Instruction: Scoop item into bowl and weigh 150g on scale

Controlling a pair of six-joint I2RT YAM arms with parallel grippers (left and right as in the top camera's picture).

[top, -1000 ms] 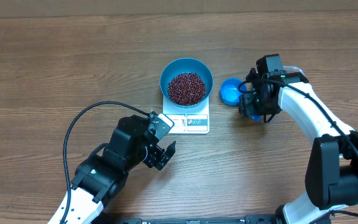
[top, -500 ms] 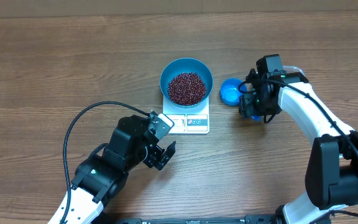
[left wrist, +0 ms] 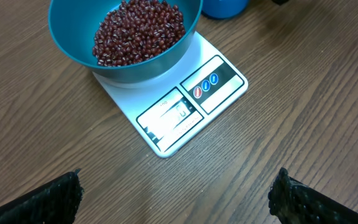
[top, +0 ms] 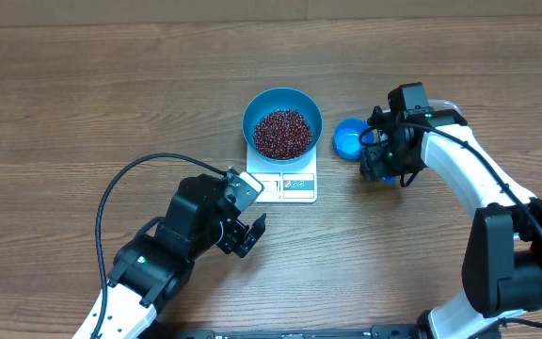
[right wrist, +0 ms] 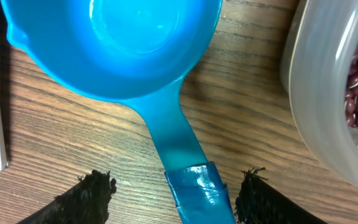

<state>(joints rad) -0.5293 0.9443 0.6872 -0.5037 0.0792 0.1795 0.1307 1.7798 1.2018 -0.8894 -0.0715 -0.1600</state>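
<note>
A deep blue bowl [left wrist: 67, 31] heaped with small dark red-brown beans [left wrist: 138, 31] sits on a white kitchen scale [left wrist: 211, 92] at the centre of a wooden table [top: 83, 85], in what looks like the checking stage of a job to weigh out 150g. The beans form a loose, glossy mound of tiny oval grains that fills most of the bowl and lies well below its rim. The scale's display [left wrist: 169, 115] is too small to read, so it cannot be told whether the target is met. Just to the right of the scale, the blue scoop [right wrist: 114, 43] lies empty on the table, beside a clear plastic tub [right wrist: 316, 106] that holds more of the beans. The right gripper [right wrist: 177, 196] hangs over the scoop's taped handle [right wrist: 176, 143] with its fingers [right wrist: 95, 196] spread to either side of it and a gap showing on both, gripping nothing. The left gripper [left wrist: 176, 202] waits near the front of the scale, spread wide and empty. If the weight is short, the next move calls for closing squarely on the handle and dipping into the tub for a small top-up; if not, the arm need only lift clear.
</note>
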